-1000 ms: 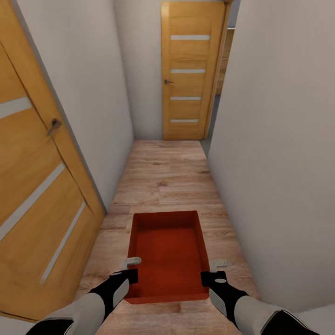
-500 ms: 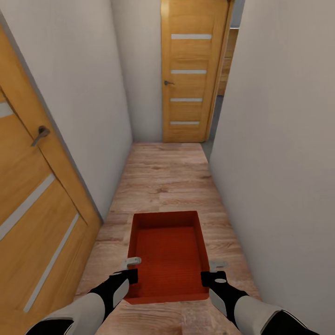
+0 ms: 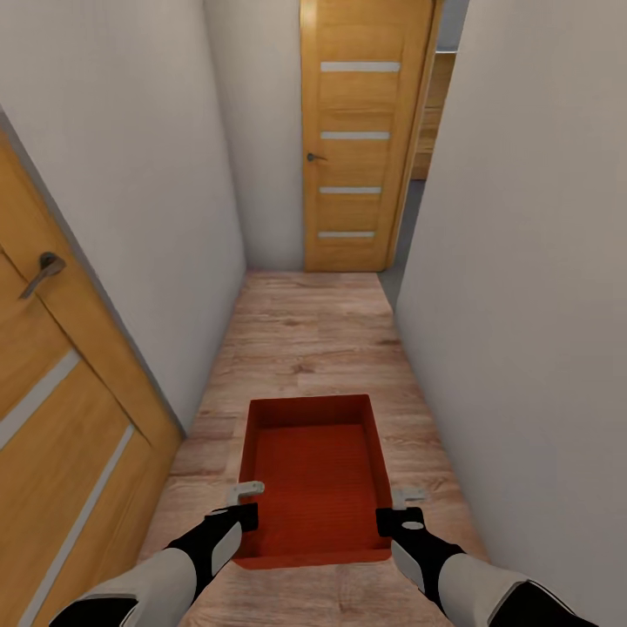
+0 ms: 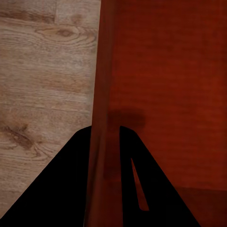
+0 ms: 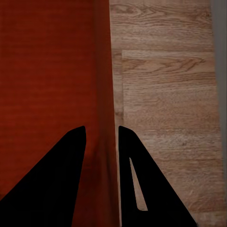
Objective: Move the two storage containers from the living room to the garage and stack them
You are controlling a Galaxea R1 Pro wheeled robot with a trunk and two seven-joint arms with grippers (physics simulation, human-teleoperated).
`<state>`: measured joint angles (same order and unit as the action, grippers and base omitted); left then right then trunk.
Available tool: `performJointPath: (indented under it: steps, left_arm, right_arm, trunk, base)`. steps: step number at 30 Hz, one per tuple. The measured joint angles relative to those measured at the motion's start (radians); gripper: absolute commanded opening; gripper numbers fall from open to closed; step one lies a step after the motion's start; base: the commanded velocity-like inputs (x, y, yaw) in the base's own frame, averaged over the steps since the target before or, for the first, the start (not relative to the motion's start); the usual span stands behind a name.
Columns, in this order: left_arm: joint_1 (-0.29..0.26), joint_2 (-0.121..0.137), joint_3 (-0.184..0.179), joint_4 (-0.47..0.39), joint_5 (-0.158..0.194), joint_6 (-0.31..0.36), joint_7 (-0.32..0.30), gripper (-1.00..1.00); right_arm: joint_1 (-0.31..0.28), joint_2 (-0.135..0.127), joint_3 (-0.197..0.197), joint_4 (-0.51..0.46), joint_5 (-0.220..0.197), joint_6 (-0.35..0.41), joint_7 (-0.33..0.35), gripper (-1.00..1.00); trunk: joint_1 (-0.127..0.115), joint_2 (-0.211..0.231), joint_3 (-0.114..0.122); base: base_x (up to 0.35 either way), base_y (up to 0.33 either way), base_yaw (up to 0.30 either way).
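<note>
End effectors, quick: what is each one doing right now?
Left end effector: closed on the bin's left wall.
Right end effector: closed on the bin's right wall.

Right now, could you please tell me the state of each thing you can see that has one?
storage container: empty, upright, carried above the wood floor.
left claw: shut on the container's left wall.
right claw: shut on its right wall.
far door: swung open, gap at its right.
near door: handle level; open or closed, cannot tell.

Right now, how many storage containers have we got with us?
1. The storage container is held over the wood-plank floor, its side walls pinched by the left gripper and right gripper.
</note>
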<state>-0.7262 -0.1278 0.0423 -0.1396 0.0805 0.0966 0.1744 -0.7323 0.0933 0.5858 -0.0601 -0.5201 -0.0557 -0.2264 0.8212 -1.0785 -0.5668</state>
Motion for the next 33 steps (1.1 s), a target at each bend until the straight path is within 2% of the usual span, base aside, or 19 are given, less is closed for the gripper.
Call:
performJointPath:
  steps: [33]
  left_arm:
    - [0.000,0.000,-0.001,-0.001,0.000,0.000,0.000,-1.00]
  right_arm:
    - [0.000,0.000,-0.001,0.000,0.000,-0.001,0.000,-1.00]
  trunk:
    - [0.000,0.000,0.000]
  base:
    - [0.321,0.000,0.000]
